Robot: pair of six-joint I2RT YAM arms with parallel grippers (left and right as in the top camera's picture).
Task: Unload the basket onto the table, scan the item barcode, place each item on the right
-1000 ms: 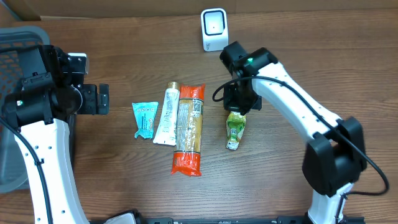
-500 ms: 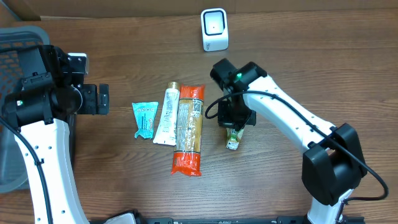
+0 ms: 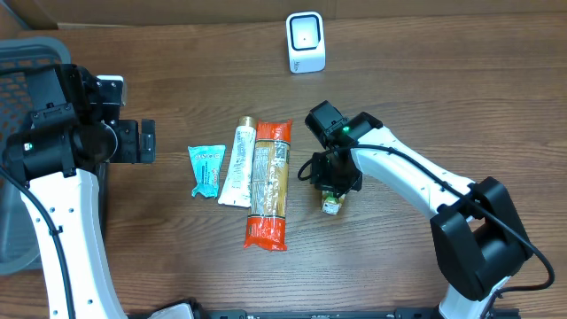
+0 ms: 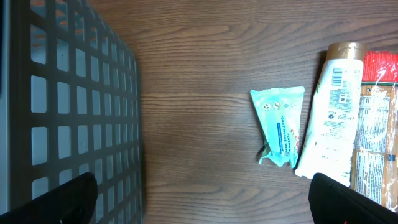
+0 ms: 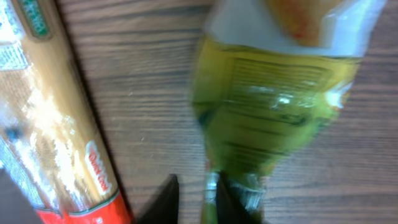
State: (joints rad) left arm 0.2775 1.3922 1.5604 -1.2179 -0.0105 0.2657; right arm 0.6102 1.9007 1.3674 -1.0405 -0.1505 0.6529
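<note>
Overhead view: the right tool (image 3: 334, 180) now sits directly over the green pouch (image 3: 330, 205). Only the pouch end nearest the robot's base shows from beneath it. A second ago this tool stood at the pouch's opposite end, on the scanner (image 3: 306, 42) side, with most of the pouch exposed. The arm has since swung across and covers it. The pouch itself is in much the same spot, just beside the orange packet (image 3: 268, 182).

Right wrist view: the pouch fills the frame ahead of the fingers (image 5: 163, 202), and its crimped end runs down between them. The jaws stand a little apart, with a narrow gap. Whether they pinch the crimp or merely straddle it cannot be told. The picture is blurred, which suggests the arm is in motion.

Left wrist view: the left tool (image 4: 202, 186) is spread wide and empty, unchanged over the second. The basket (image 4: 68, 93) is to one side of it, and the teal sachet (image 4: 280, 127) and white tube (image 4: 329, 118) lie ahead on the other.

Assessment: the barcode has not been presented. The scanner stands well beyond the right tool, and the pouch is tilted up off the counter. The shift reads as either a fresh pick-up at the crimp or a release; the frames do not settle which. A scan would need a firm hold on the crimp, a lift and a turn of the printed face toward the scanner window. The film looks thin and glossy, so slipping is a risk.
</note>
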